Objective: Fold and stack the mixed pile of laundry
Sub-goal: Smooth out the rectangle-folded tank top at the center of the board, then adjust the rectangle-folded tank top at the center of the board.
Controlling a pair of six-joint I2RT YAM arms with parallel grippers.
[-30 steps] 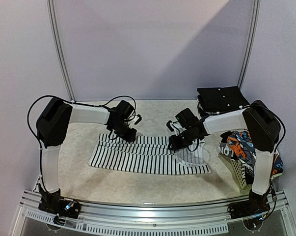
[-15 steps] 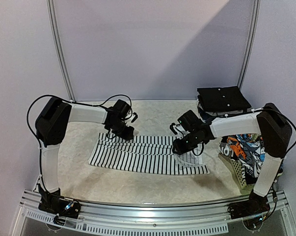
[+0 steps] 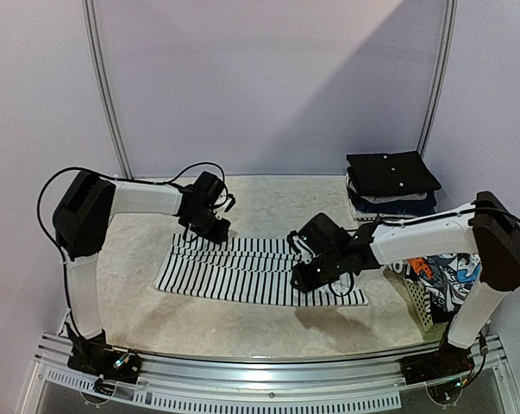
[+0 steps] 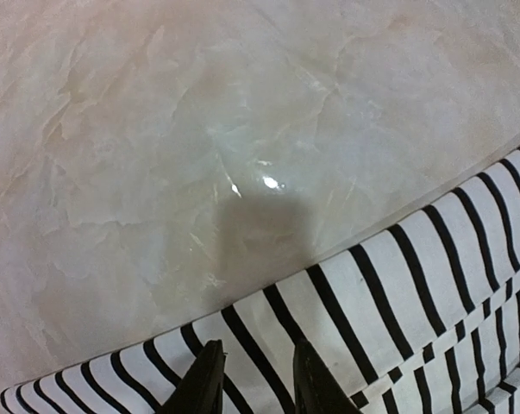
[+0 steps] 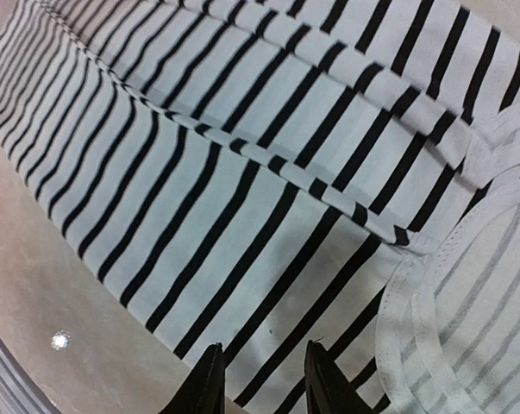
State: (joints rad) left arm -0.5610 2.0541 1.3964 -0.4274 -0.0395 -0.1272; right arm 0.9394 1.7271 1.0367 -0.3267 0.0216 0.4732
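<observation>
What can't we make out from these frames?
- Basket: top view, right arm covers most of it; what lies under the printed garment is hidden.
- Stack: top view, too small to count pieces.
- Shirt: wrist views cut it off at the frame edges.
- Left claw, right claw: wrist views, unclear whether tips touch the shirt.

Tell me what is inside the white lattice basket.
The basket holds a crumpled garment with an orange, blue, white and black print. Anything beneath it is covered, and the right arm hides the basket's far side.
</observation>
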